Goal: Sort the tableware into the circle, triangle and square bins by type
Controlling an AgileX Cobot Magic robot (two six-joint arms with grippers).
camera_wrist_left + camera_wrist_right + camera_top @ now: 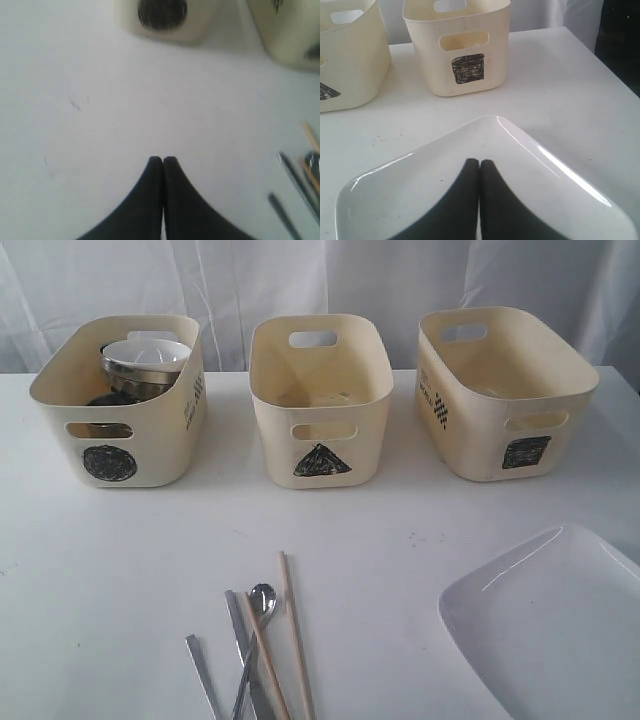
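Three cream tubs stand in a row at the back. The circle tub [118,405] on the left holds a steel bowl and a white bowl [145,357]. The triangle tub [320,405] is in the middle, and the square tub [500,395] stands on the right. Chopsticks [295,635], a steel spoon [258,608] and other cutlery [203,675] lie at the front centre. The large white plate [560,625] lies at the front right. My left gripper [163,160] is shut over bare table, left of the cutlery [295,185]. My right gripper [479,163] is shut above the plate [530,165]. Neither gripper appears in the exterior view.
The white table [100,570] ends at a white curtain behind the tubs. In the right wrist view the table's right edge [605,65] drops off to a dark floor. The circle tub [162,17] and triangle tub [290,30] show blurred in the left wrist view.
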